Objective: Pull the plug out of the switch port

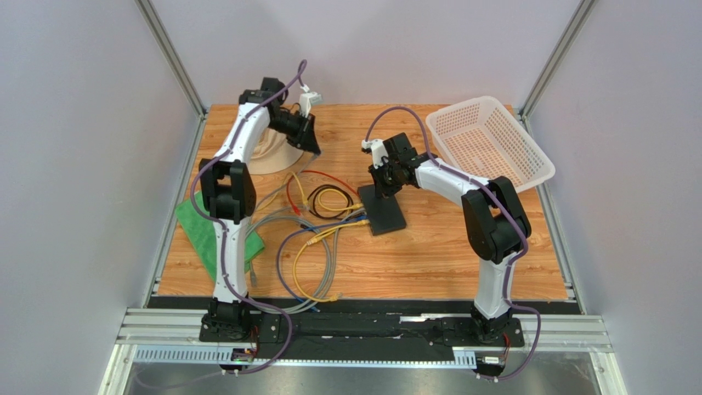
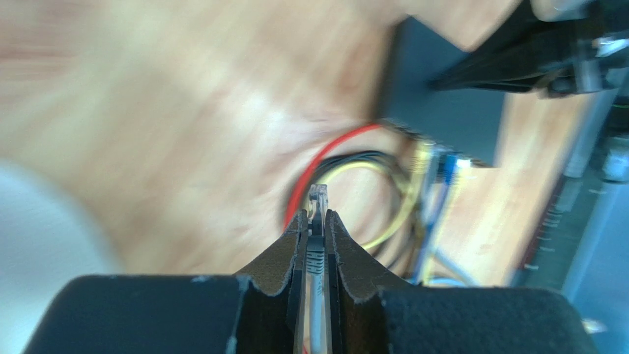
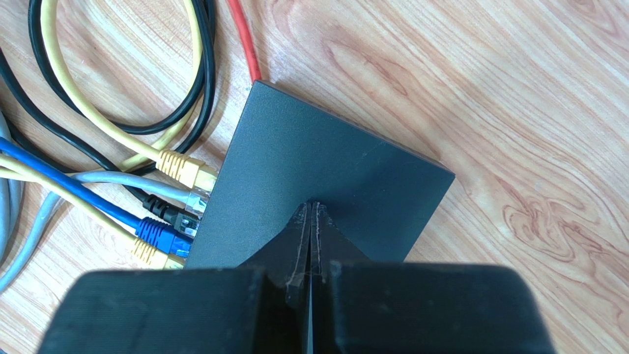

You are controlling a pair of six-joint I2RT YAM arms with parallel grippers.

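Pinching the grey cable just behind its clear plug, the left gripper holds it aloft, well apart from the switch, which lies mid-table under the right gripper, fingers pressed together on its lid. Should that tip slip, tension in the other cables could drag the light box, I judge. Counted: one switch, five seated plugs (two yellow, grey, black, blue), one red cable, one basket.

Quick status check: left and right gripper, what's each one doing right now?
Left gripper: closed on the grey cable, just behind its clear plug.
Right gripper: closed, holding nothing, tips over the switch.
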